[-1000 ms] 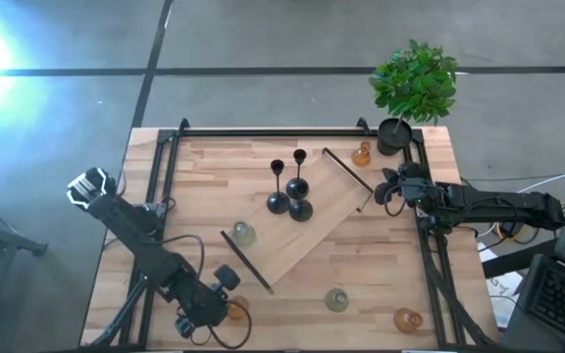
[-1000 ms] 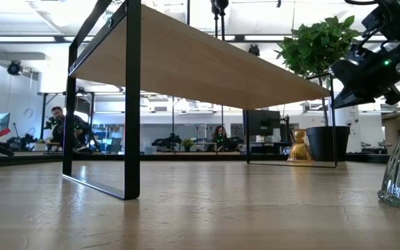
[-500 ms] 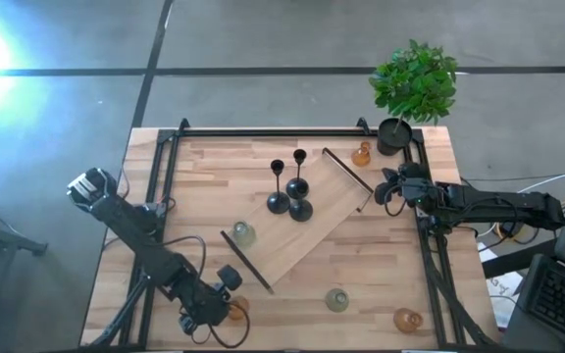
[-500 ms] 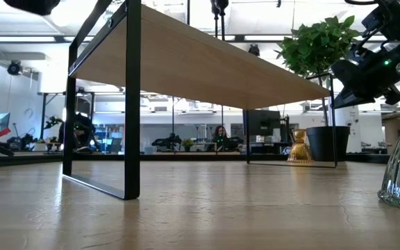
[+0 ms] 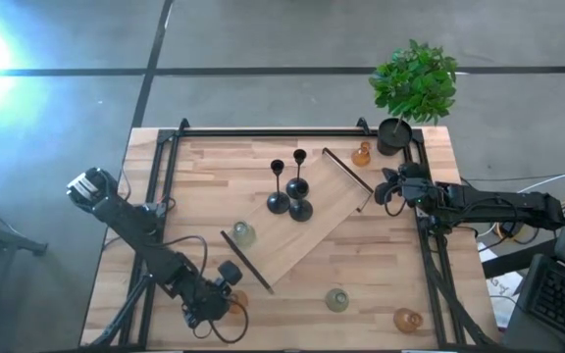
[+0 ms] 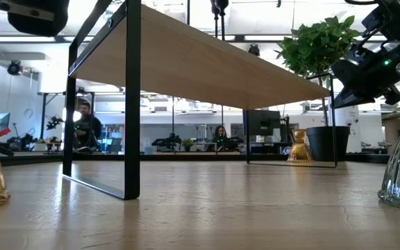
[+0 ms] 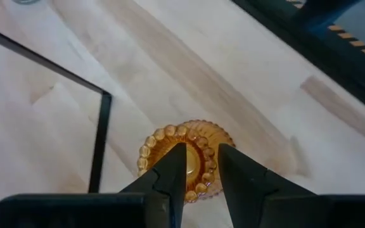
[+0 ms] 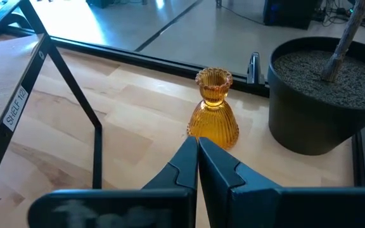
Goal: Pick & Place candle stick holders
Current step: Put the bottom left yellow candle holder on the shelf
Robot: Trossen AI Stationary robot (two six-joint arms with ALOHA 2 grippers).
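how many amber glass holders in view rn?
3. One by the plant pot at the far right, one at the near right edge, one at the left end effector near left. Others may be hidden.

The left gripper (image 7: 199, 177) has come down to its amber holder (image 7: 184, 161) (low view shows it on the table).
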